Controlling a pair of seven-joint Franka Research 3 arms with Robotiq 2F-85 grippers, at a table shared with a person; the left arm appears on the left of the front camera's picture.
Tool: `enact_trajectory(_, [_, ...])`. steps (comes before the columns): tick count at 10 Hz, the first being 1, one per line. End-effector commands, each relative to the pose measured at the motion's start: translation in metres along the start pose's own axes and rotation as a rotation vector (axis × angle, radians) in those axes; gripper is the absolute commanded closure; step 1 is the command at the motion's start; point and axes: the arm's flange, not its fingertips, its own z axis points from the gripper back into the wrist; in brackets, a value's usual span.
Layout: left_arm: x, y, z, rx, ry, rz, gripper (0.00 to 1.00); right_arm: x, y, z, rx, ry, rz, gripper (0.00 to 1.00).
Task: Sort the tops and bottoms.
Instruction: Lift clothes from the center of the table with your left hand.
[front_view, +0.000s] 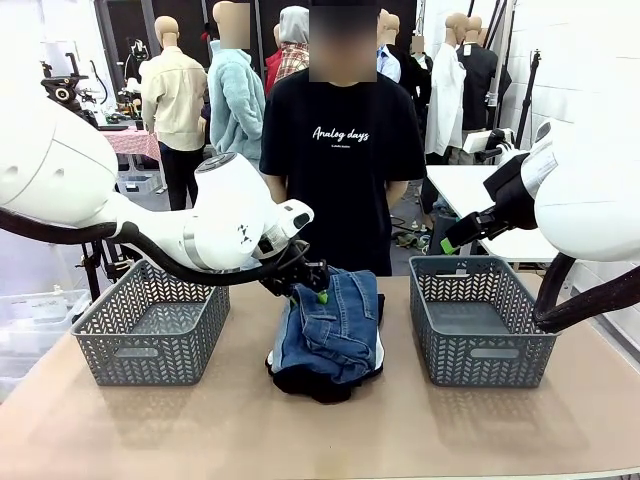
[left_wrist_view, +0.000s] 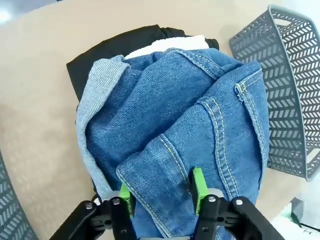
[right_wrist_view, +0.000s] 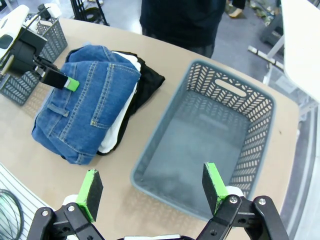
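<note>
The garments lie in one pile at the table's middle. On top is the blue denim piece (front_view: 335, 325) (left_wrist_view: 190, 100) (right_wrist_view: 85, 110). A white piece (left_wrist_view: 165, 45) (right_wrist_view: 117, 135) and black cloth (front_view: 320, 385) (left_wrist_view: 115, 47) (right_wrist_view: 150, 80) lie under it. My left gripper (front_view: 315, 290) (left_wrist_view: 161, 195) is at the pile's far left edge, its jaws partly closed, and a thick fold of denim fills the gap between the green pads. My right gripper (front_view: 447, 243) (right_wrist_view: 152, 187) hangs open and holds nothing, above the right basket (front_view: 480, 320) (right_wrist_view: 225, 80).
A second grey basket (front_view: 150, 330) stands left of the pile; a basket wall (left_wrist_view: 295, 75) borders the left wrist view. A person (front_view: 345, 150) in a black printed T-shirt stands at the far edge. A white table (front_view: 480, 195) is behind on the right.
</note>
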Motion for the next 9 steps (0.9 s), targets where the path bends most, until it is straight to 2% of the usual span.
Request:
enact_trajectory(1, [0.004, 0.003, 0.001, -0.025, 0.025, -0.001, 1.0, -0.004, 0.0, -0.001, 0.005, 0.005, -0.002, 0.0])
enact_trajectory(6, [0.003, -0.002, 0.009, -0.015, -0.008, -0.037, 1.0, -0.004, 0.0, -0.001, 0.005, 0.005, -0.002, 0.0])
enact_trajectory(7, [0.005, 0.001, 0.016, 0.046, -0.056, -0.045, 1.0, -0.004, 0.0, -0.001, 0.005, 0.005, -0.002, 0.0])
enact_trajectory(8, [0.002, -0.004, 0.004, -0.004, -0.004, -0.01, 1.0, -0.004, 0.0, -0.001, 0.005, 0.005, -0.002, 0.0])
enact_trajectory(9, [0.002, -0.004, 0.004, -0.004, -0.004, -0.01, 1.0, -0.004, 0.0, -0.001, 0.005, 0.005, -0.002, 0.0])
